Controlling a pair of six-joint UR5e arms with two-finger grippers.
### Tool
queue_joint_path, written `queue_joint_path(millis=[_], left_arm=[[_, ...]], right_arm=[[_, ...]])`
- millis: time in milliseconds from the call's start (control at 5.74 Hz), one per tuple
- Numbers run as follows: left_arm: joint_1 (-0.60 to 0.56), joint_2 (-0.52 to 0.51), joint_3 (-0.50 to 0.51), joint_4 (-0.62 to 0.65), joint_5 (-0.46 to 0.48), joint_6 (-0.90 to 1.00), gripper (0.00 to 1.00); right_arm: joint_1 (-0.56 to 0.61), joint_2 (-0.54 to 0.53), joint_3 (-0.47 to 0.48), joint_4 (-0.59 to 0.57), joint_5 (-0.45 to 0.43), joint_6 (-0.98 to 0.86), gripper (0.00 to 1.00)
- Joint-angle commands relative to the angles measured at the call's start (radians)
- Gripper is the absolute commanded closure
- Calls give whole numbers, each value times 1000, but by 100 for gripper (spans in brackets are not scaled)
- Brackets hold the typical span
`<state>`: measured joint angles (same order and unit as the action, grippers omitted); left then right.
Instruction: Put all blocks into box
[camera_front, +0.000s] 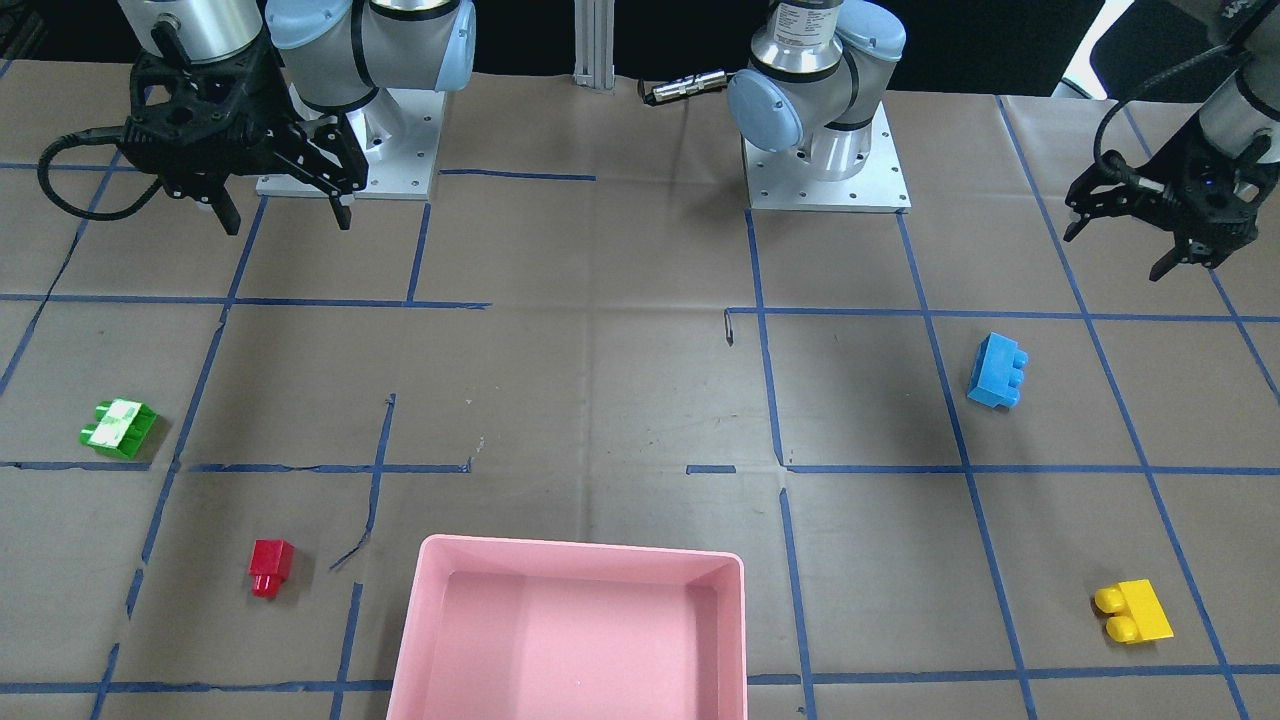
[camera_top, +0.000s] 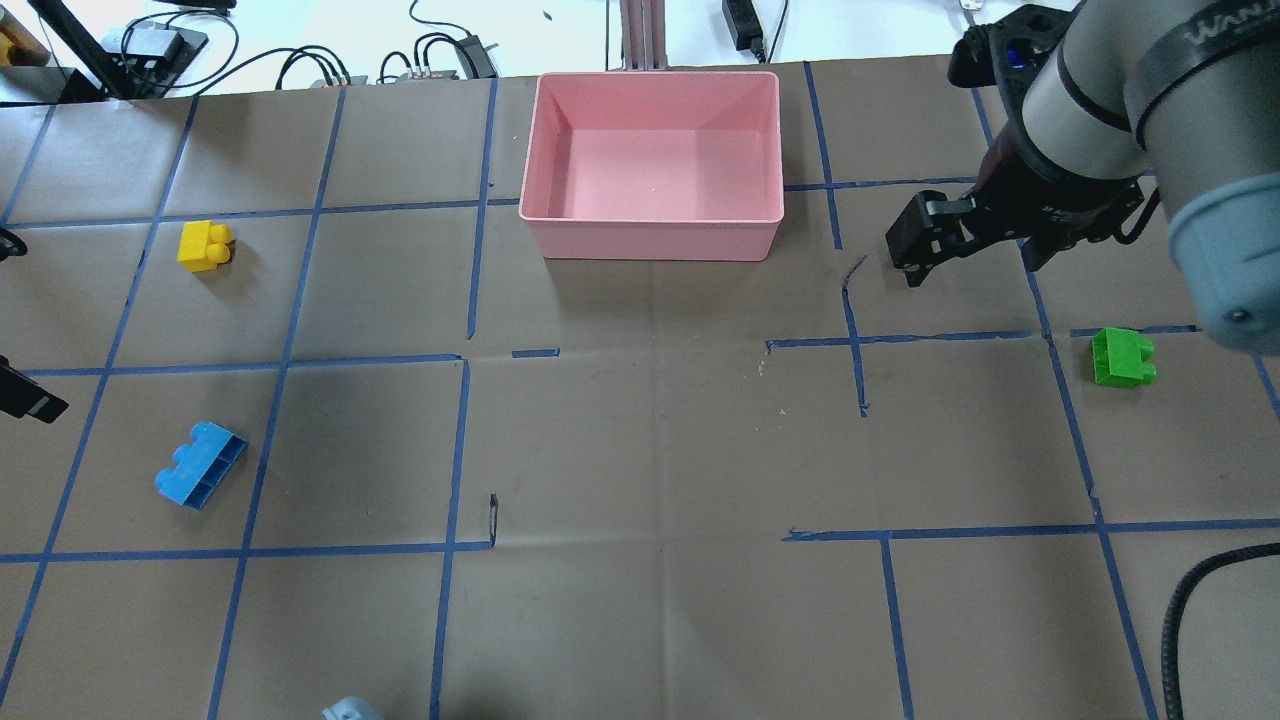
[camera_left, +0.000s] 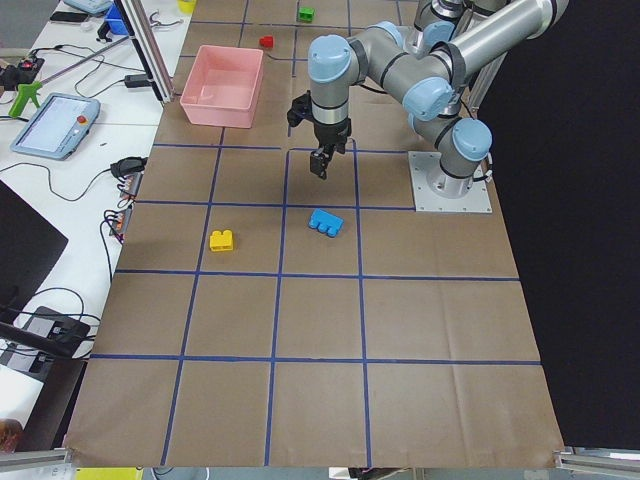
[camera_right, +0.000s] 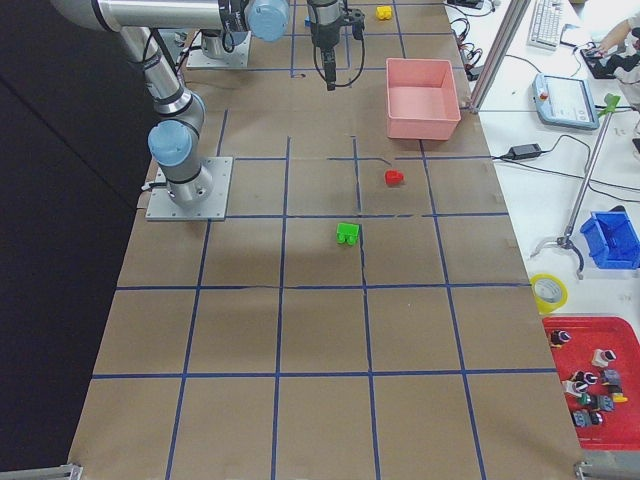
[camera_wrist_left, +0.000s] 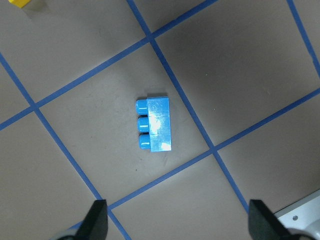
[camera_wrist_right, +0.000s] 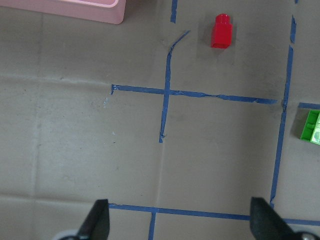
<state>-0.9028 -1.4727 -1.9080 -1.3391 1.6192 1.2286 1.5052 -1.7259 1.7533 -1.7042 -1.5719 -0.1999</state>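
Taped tabletop (camera_front: 600, 400) holds four blocks (camera_front: 997, 371) around the pink box (camera_front: 580, 548), while left gripper (camera_wrist_left: 178, 217) and right gripper (camera_wrist_right: 177, 217) hover spread.

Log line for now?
box empty | green block, red block, blue block, yellow block on table | left gripper open | right gripper open

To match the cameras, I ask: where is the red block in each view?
Front-facing: red block lower left, left of the pink box.
Overhead: not visible; probably hidden by the right arm.
Exterior left: block at top, right of the box.
Exterior right: block at centre, below the box.
Left wrist: not in it.
Right wrist: block at top, right of the box corner.
Shared landmark: the pink box.
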Motion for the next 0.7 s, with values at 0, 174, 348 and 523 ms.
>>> queue_joint_path(millis=[0, 174, 348, 523], left_arm=[[1, -43, -144, 203, -8, -4, 1], [1, -94, -178, 304, -18, -8, 1], [2, -157, -183, 360, -34, -47, 1], [2, -191, -184, 363, -82, -91, 1]], right_arm=[[-194, 3, 5, 3, 9, -265, 0], [-312, 8, 41, -8, 18, -382, 0], [-397, 6, 93, -128, 57, -430, 0], [-437, 11, 141, -182, 67, -459, 0]])
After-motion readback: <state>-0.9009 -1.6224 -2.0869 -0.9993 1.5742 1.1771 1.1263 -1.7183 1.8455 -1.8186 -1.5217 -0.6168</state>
